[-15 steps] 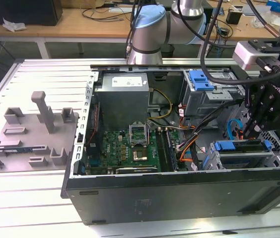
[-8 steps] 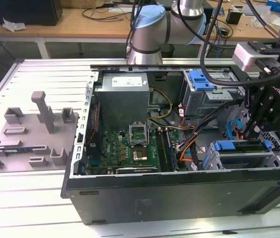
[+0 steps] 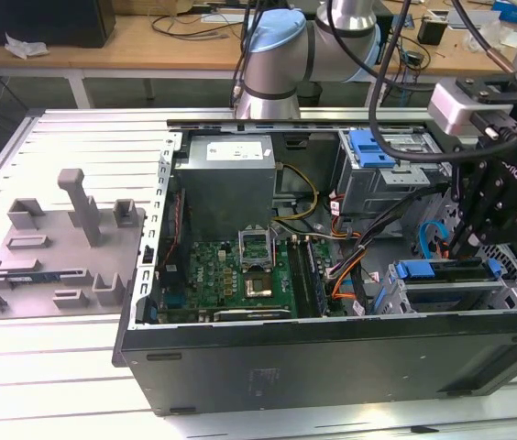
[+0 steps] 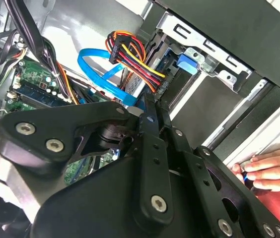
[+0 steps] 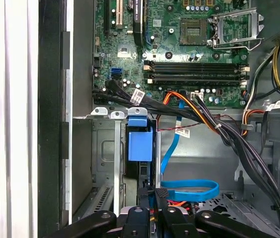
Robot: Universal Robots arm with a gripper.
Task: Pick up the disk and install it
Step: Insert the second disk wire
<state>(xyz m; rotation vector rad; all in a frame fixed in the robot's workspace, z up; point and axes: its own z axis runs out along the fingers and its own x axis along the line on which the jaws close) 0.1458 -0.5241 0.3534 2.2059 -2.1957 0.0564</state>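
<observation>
Sitting in the drive cage at the front corner of the open computer case [image 3: 332,357], the disk [image 3: 442,275] appears already seated: in the exterior view its blue frame lies level with the cage rails, and in the first wrist view its blue tab [image 5: 140,141] stands between the cage's metal guides. In the second wrist view the blue latch [image 4: 187,63] shows at the mouth of the bay, with the red, yellow and black power lead [image 4: 135,62] and a blue data cable [image 4: 103,74] running in just beside it.

The pincer [image 3: 467,240] hangs directly above the disk's rear end, close to it; its fingers are drawn together. Whether the tips touch the frame cannot be seen.

On this evidence the pick-up is done and the insertion is at or near its end; full latching is not confirmed.

A person's hand [image 4: 271,171] is beyond the case, at the edge of the bench. The grey fixture [image 3: 57,252] stands on the bench [image 3: 20,385], right beside the case.
</observation>
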